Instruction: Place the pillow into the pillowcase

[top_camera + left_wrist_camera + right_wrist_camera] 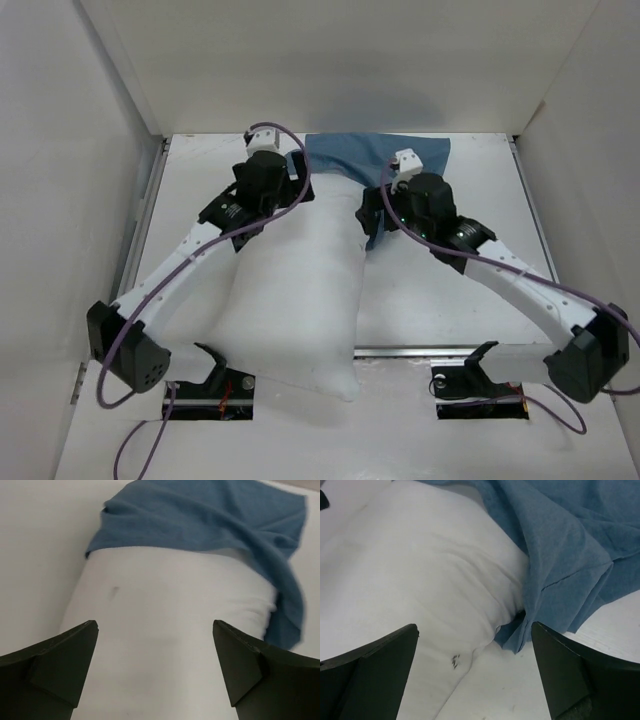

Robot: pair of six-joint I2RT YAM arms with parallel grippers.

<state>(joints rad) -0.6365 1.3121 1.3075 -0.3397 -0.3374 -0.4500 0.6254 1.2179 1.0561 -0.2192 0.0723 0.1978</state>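
Left hand (155,625): two dark fingers (60,665) fill the bottom corners of the left wrist view. They are spread wide with nothing between them. They hang over the white pillow (165,645); contact with it cannot be told.

Right hand (474,626): same posture, fingers (370,675) at full spread and gripping nothing. It sits over the pillow's right flank, where the cloth meets the bare counter (495,695).

Pillow: lies lengthwise down the middle of the counter. Its near end is at 6 o'clock, between the two arm bases and over the counter's front edge. Its far end points to 12 o'clock. It is plump and smooth across the middle. There is a small dark mark (455,661) on its right side and a faint smudge (114,591) toward its left side.

Pillowcase (345,155): slate-blue, wrinkled, at 12 o'clock against the back of the counter. It covers only the far end of the pillow; most of the pillow lies outside it. In the left wrist view its hem runs across the pillow from 10 o'clock to 2 o'clock. A fold trails down the pillow's right side toward 4 o'clock. In the right wrist view that fold hangs bunched beside the pillow and touches the counter.

Top view: the left hand is at 11 o'clock of the pillow and the right hand at 1 o'clock, both at the hem line. White walls stand around the counter.
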